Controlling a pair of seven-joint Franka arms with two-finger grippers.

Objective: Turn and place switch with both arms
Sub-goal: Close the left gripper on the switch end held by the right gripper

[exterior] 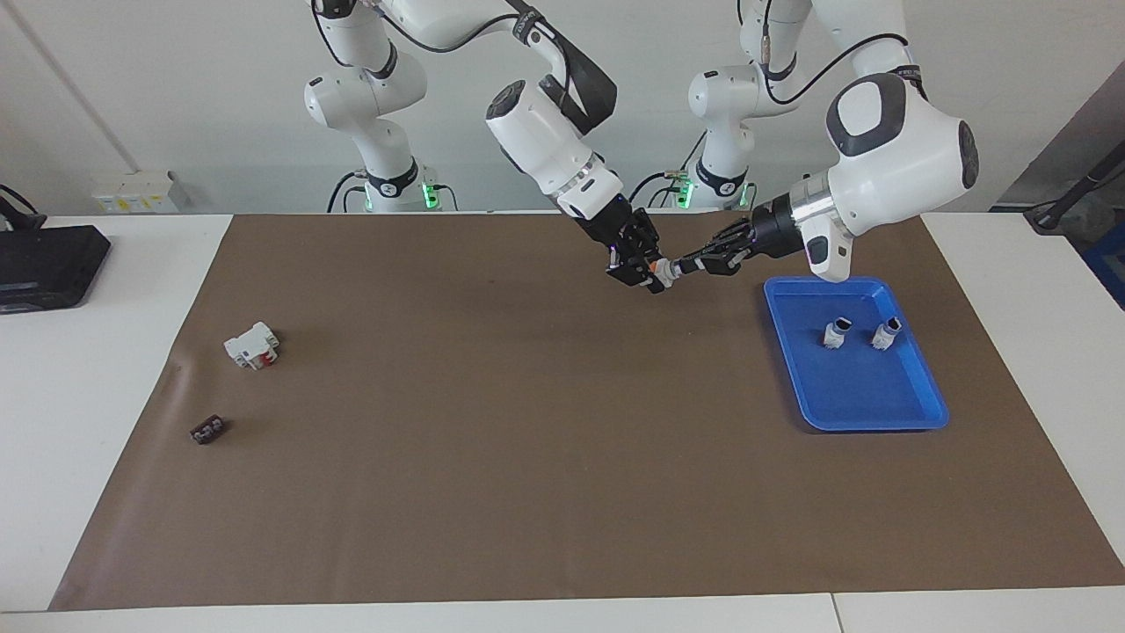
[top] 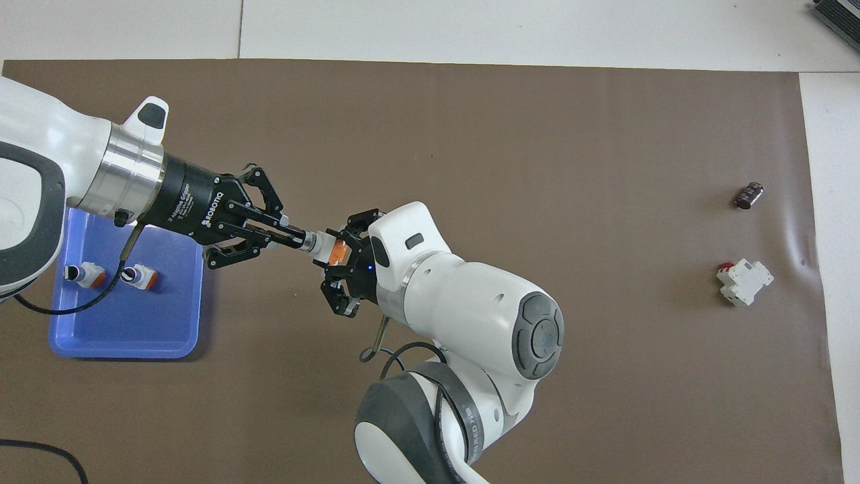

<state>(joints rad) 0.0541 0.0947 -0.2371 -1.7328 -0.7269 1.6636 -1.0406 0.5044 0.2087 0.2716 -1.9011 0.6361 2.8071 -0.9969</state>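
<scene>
Left gripper (top: 290, 236) and right gripper (top: 341, 259) both clamp the switch (top: 324, 247) above the mat (top: 470, 134)

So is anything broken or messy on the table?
Nothing looks broken or spilled. The left tool and right tool both pinch the little switch up in the air above the brown mat. Two more switches stand neatly in the blue tray.

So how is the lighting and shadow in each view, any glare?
Facing view: even, soft light, faint shadows beside the blue tray and white block. Overhead view: the right arm casts a dim shadow on the mat; no glare.
</scene>
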